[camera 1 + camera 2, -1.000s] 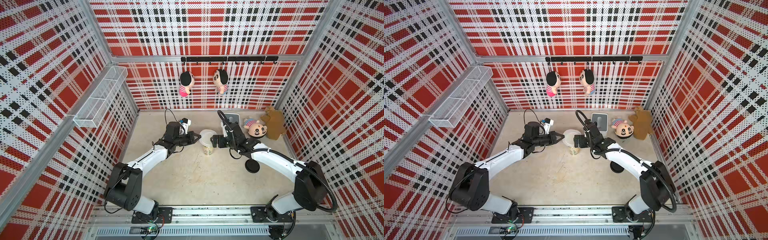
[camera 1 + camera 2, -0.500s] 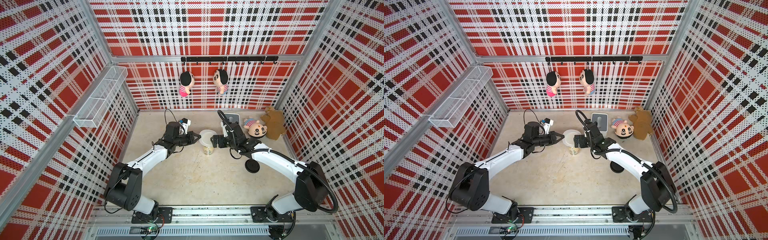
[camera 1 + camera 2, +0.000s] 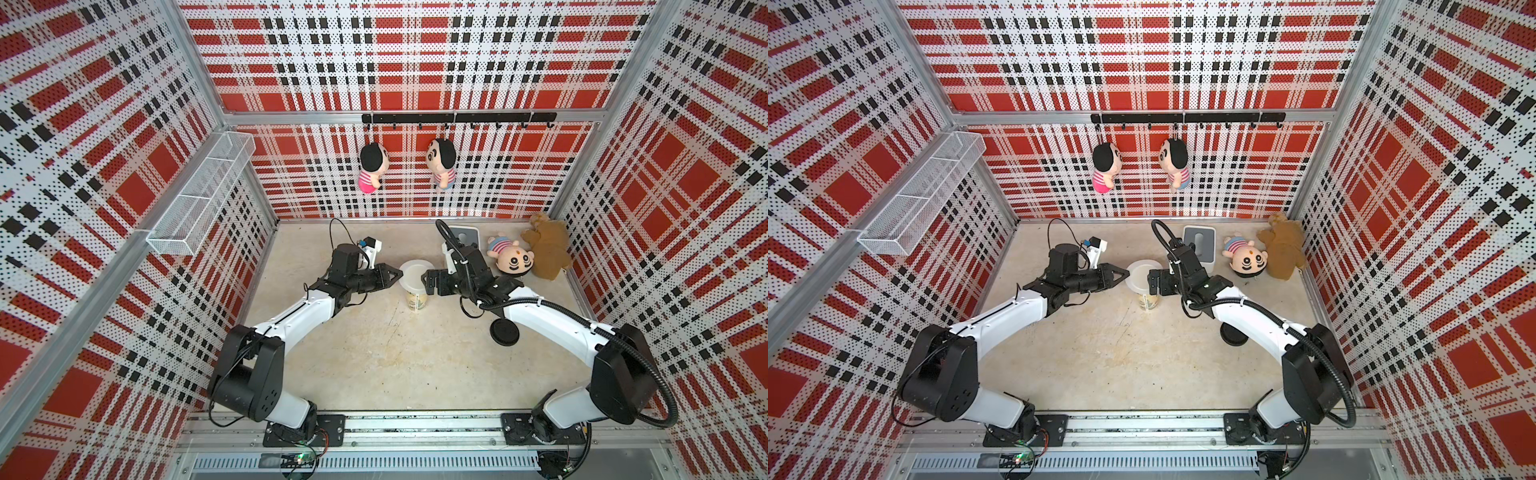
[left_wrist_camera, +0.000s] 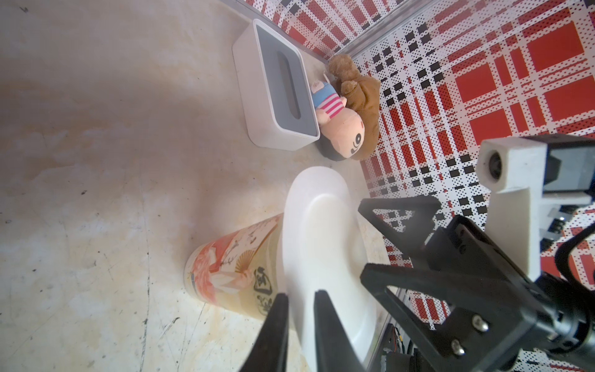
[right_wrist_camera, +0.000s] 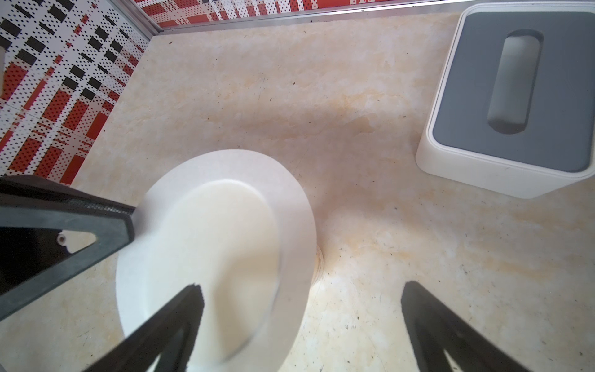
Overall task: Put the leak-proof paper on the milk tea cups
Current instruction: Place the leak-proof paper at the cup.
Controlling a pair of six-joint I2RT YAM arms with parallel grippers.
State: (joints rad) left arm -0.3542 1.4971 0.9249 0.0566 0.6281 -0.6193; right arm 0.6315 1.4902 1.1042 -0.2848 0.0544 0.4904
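Leak-proof paper [image 4: 318,257] lay over the milk tea cup [image 3: 415,300], sealing its rim; left gripper [image 4: 297,309] narrowly parted at sheet's edge, right gripper [image 5: 299,296] wide nearby.

The beige marbled table [image 3: 374,353] carries the cup [image 3: 416,297] near its middle; behind and right of the cup stand a box [image 3: 1200,245], doll [image 3: 513,258] and bear [image 3: 546,249]; a lid [image 3: 504,332] lies nearer, right.
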